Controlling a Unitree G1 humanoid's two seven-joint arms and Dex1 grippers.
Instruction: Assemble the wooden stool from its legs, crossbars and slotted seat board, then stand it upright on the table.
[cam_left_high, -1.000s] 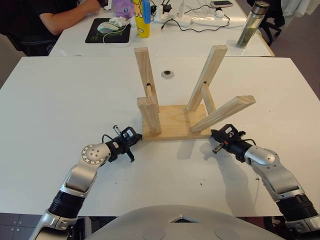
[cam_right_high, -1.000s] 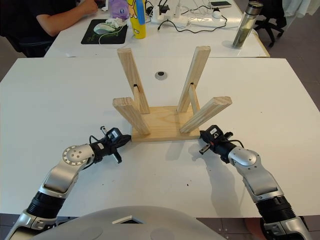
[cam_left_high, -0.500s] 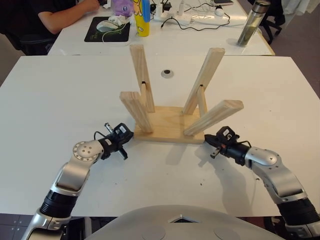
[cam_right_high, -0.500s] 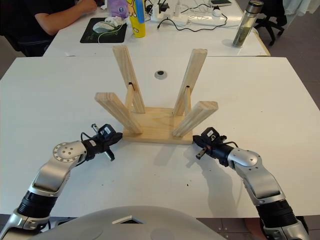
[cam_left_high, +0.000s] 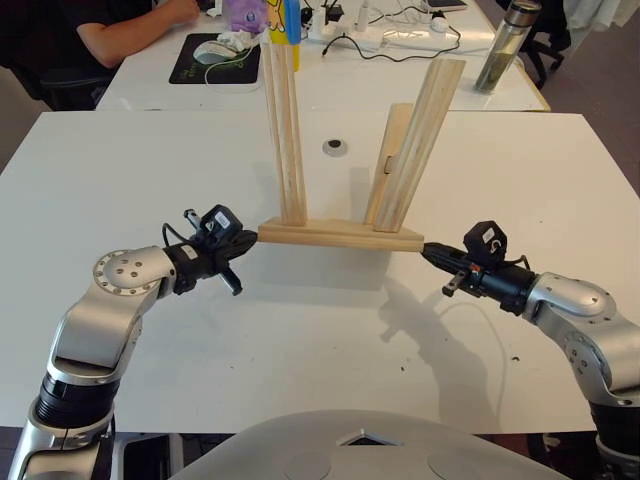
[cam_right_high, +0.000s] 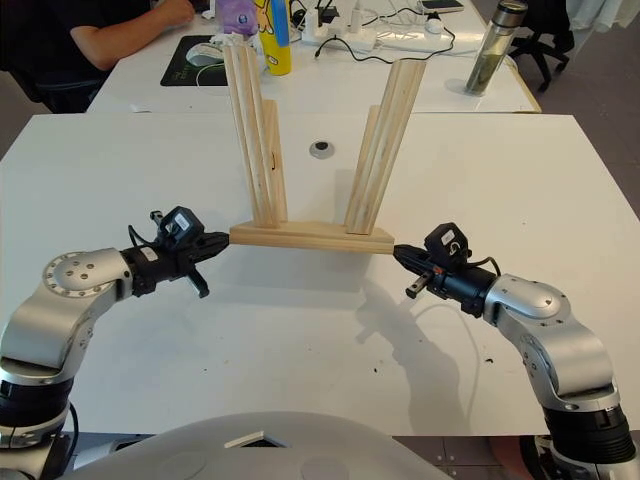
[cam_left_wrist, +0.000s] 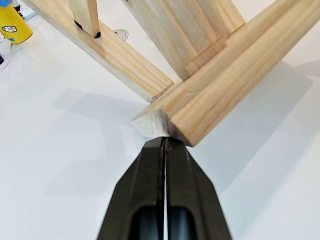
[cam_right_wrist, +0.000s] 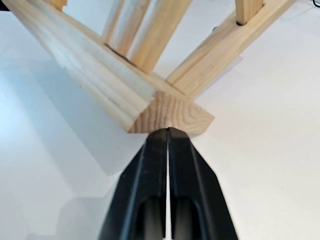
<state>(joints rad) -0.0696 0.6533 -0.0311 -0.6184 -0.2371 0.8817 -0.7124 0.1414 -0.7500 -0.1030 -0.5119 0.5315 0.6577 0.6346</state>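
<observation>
Currently flipping, I'd judge: the assembled stool (cam_left_high: 340, 236) sits legs-up, apparently clear of the bench (cam_left_high: 120, 180), squeezed at opposite seat corners. Left gripper (cam_left_high: 248, 241) and right gripper (cam_left_high: 429, 251) fingers are pressed together, tips on wood. Next: rotate evenly and hold inward pressure, or it may slip.
</observation>
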